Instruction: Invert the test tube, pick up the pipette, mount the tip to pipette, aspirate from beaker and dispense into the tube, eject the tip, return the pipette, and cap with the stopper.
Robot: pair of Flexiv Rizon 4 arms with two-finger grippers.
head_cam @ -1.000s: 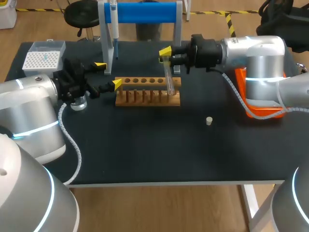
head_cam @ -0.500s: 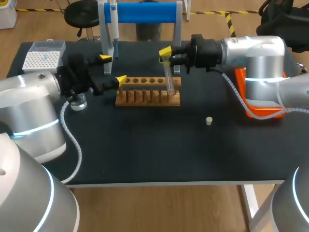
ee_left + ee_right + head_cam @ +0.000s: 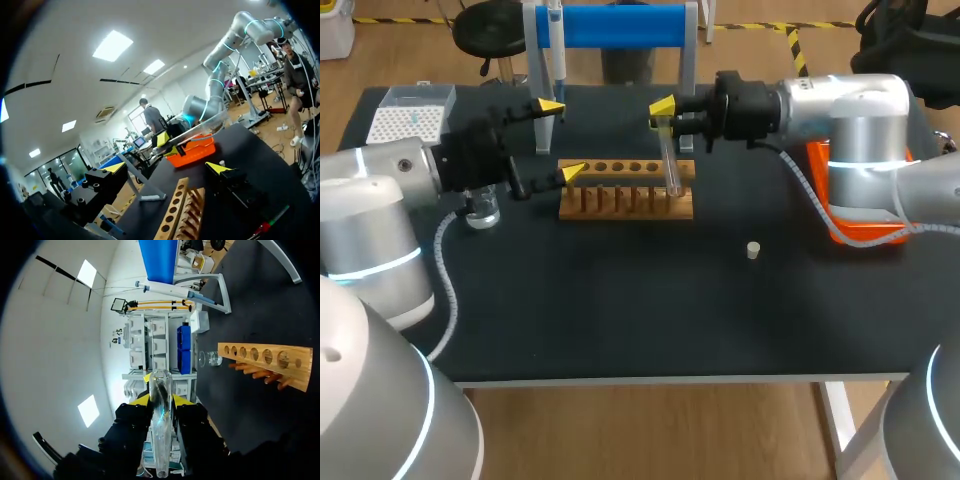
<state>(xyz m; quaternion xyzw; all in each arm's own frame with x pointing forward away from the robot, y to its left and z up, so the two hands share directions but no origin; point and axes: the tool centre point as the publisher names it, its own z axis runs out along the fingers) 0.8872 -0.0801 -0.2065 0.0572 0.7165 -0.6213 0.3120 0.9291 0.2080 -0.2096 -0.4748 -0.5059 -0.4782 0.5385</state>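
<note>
Pinching a clear test tube (image 3: 669, 160) in the right end effector (image 3: 663, 112), with both yellow-tipped fingers closed against it from two sides near one end. Holding the tube roughly level, lying sideways from that end effector over the nearest end of the wooden rack (image 3: 626, 190). Appearing lifted clear of the rack in the left wrist view (image 3: 200, 128), though not settling that from above. Showing no readable contents inside the tube.

Hovering the left end effector (image 3: 560, 138) with its fingers spread wide, touching nothing, just beside the rack's other end. Looking out along those fingers at the rack (image 3: 175, 212) lying ahead and below, with its row of round holes facing up.

Leaving the glass beaker (image 3: 482, 210) standing on the bench (image 3: 620, 300) behind and below the left end effector, under its wrist, contents too hard to make out. Leaving the tip box (image 3: 408, 118), with its white gridded top, farther behind that end effector. Leaving the pipette (image 3: 556, 45) hanging on the blue-barred stand (image 3: 620, 25) just beyond the left end effector's upper finger. Leaving the stopper (image 3: 753, 250) lying on the bench, well apart from both end effectors. Hiding the inside of the orange bin (image 3: 850, 238) behind the right arm.
</note>
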